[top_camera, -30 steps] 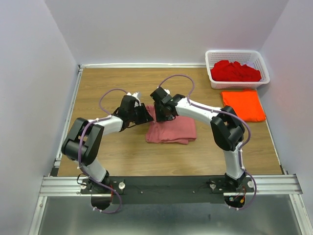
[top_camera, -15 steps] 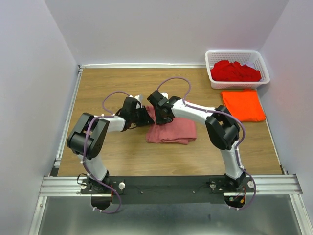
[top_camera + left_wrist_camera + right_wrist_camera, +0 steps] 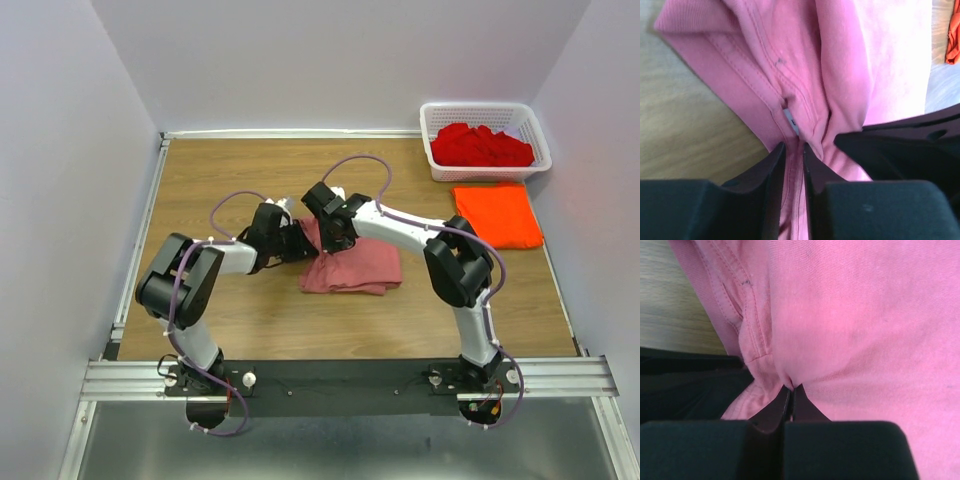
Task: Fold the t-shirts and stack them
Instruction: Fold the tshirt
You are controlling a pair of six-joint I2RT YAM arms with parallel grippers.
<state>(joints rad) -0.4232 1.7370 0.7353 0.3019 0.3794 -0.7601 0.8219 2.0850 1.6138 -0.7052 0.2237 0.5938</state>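
Working on the same garment from 2 sides, both arms reach to the upper-left corner of the salmon-pink t-shirt [image 3: 352, 268], which lies folded into a thick rectangle near the middle of the wooden table [image 3: 230, 170]. The left gripper [image 3: 792, 149] is still slightly open around a raised ridge of the shirt's seamed edge, a narrow strip of pink cloth showing between its 2 dark fingers [image 3: 767, 170]. The right gripper [image 3: 791, 390] sits just beside it, jaws pressed together on a small pucker of the same cloth, with wrinkles fanning out from the fingertips. From above, the 2 wrists nearly touch over that corner, and the rest of the shirt lies flat on the wood. Well apart to the right, a bright orange t-shirt [image 3: 497, 214] lies folded flat near the table's right edge. Just behind it, in the far right corner, a white lattice basket [image 3: 480, 105] holds a heap of red t-shirts [image 3: 480, 147].
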